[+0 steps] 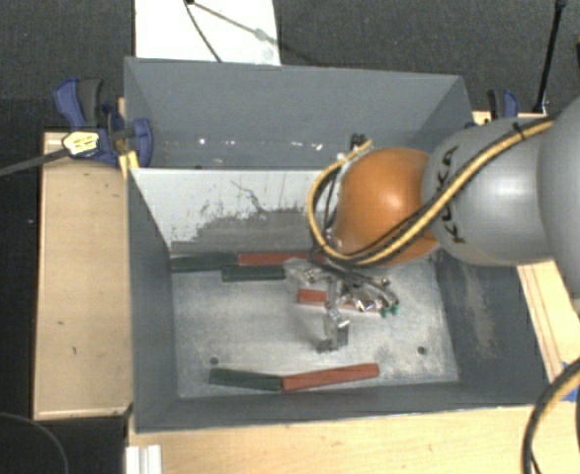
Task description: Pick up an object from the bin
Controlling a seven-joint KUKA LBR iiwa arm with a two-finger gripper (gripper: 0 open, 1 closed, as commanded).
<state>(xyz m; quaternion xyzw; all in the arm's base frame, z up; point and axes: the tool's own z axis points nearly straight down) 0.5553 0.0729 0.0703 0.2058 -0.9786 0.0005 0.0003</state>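
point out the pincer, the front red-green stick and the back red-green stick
pincer (pixel 331 338), camera view, its lower tip
front red-green stick (pixel 314 375), camera view, red half
back red-green stick (pixel 265 259), camera view, red half

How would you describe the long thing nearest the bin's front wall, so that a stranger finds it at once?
Start at the grey metal bin and follow its floor to the near wall, below the gripper in the view. There lies a long thin stick, dark green on the left, red on the right. Unlike the similar sticks by the far wall, it lies alone.
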